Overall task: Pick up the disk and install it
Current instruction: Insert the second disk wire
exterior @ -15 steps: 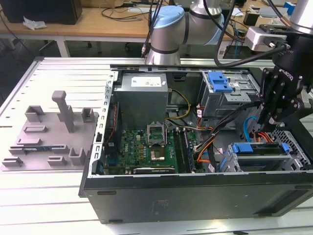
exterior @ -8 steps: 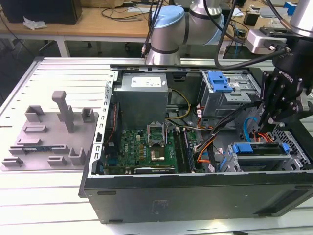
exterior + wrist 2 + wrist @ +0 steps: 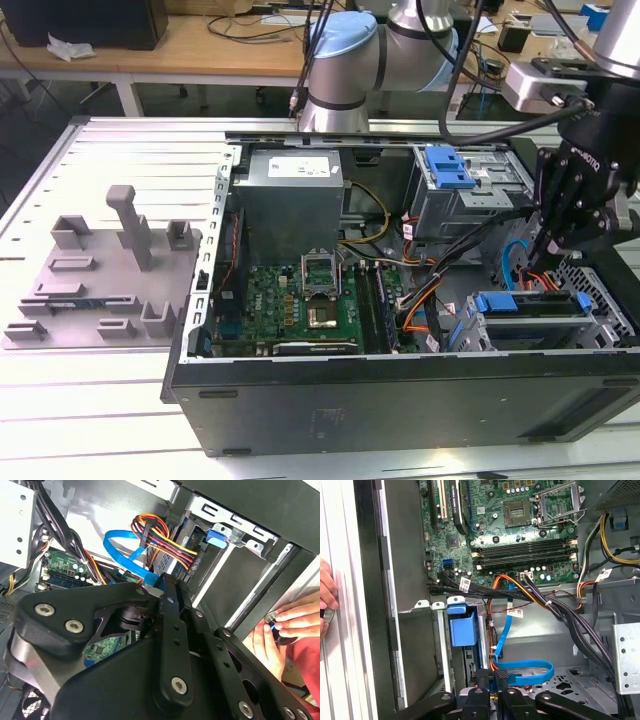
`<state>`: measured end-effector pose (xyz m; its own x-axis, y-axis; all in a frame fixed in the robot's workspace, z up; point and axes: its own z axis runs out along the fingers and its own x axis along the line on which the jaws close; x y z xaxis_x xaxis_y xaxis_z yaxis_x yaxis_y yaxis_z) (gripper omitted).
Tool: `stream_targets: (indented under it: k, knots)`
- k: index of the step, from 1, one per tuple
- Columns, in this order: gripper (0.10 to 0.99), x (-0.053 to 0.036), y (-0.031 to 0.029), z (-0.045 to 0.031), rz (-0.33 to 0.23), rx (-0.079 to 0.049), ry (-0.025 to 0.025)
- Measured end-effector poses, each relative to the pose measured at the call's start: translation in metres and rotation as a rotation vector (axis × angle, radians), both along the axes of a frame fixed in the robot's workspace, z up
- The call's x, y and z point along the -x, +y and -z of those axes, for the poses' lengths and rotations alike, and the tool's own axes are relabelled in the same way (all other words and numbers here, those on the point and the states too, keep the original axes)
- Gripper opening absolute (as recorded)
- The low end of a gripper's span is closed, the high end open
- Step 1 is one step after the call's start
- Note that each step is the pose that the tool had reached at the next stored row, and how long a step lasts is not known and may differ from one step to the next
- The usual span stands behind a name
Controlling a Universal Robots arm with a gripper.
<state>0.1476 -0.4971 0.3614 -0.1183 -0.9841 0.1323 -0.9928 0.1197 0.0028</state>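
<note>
Black fingers (image 3: 501,677) are closed on a thin cable connector, and the arm (image 3: 585,160) points them down into the open computer case (image 3: 400,400) at the exterior view's right. Just below them the disk (image 3: 528,318) sits in its blue carrier inside the drive cage (image 3: 600,330). White tags on the cables (image 3: 516,612) are too small to read.

Robotics or electronics lab, open desktop computer case (image 3: 400,390) on a slatted metal workbench (image 3: 120,160), exposed motherboard (image 3: 300,300) and cabling, grey moulded fixture tray (image 3: 100,280), wooden desks (image 3: 200,45) strewn with cables behind, robot arm base (image 3: 345,60).
</note>
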Motion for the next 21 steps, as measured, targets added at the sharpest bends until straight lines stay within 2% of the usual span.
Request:
stream_targets:
  k: [3, 5, 6, 8, 9, 10, 12, 15, 17, 19, 20, 21]
  knots:
    - [0.161, 0.0, -0.0011, 0.0, 0.0, -0.006, 0.0]
    - [0.161, 0.0009, -0.0025, 0.0, 0.0, -0.021, -0.0013]
    - [0.161, 0.0012, -0.003, 0.0, 0.0, -0.032, -0.0035]
    - [0.161, 0.0027, -0.0061, 0.0, 0.0, -0.063, -0.0133]
    - [0.161, 0.0041, -0.0079, 0.0, 0.0, -0.07, -0.0165]
    - [0.161, 0.0069, -0.0113, 0.0, 0.0, -0.074, -0.0209]
    - [0.161, 0.0095, -0.0152, 0.0, 0.0, -0.076, -0.0236]
    - [0.161, 0.0114, -0.0254, 0.0, 0.0, -0.08, -0.0279]
    - [0.161, 0.0118, -0.0321, 0.0004, -0.001, -0.092, -0.0364]
    - [0.161, 0.0123, -0.034, 0.0008, -0.002, -0.099, -0.0446]
    - [0.161, 0.0133, -0.0353, 0.0011, -0.003, -0.106, -0.0545]
    - [0.161, 0.0143, -0.0362, 0.0016, -0.004, -0.11, -0.0623]
